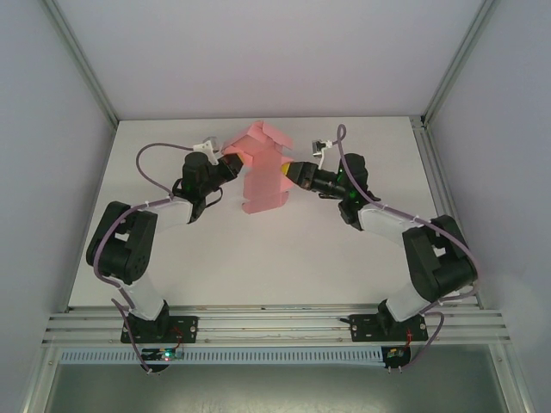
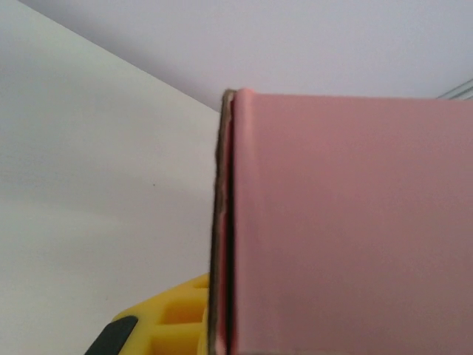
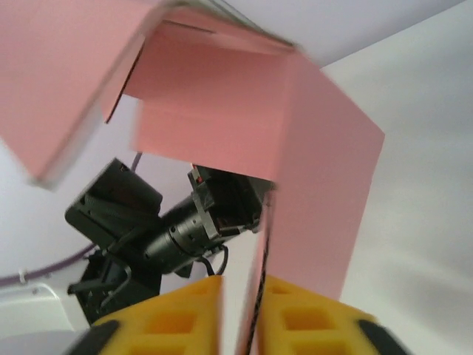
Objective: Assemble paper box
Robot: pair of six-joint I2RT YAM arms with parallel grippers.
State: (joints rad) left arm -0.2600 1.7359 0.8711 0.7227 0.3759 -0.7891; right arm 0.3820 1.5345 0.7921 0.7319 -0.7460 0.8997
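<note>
Closest to the lens, a yellow finger [image 2: 176, 316] of the left gripper [image 1: 225, 160] presses the left edge of the paper box [image 1: 263, 176], clamped on it; the half-folded pink card is held up between both arms; the right gripper [image 1: 291, 172] has a side panel between its opening fingers [image 3: 310, 322]; we keep the left grip firm and swing the right slowly along the crease, avoiding tears.

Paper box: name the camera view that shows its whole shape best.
Top external: the whole paper box shows, partly folded, between the left gripper and right gripper. Left wrist gives one flat pink panel and its edge, close up. Right wrist looks up under blurred folded panels, one running between its yellow fingers.
</note>
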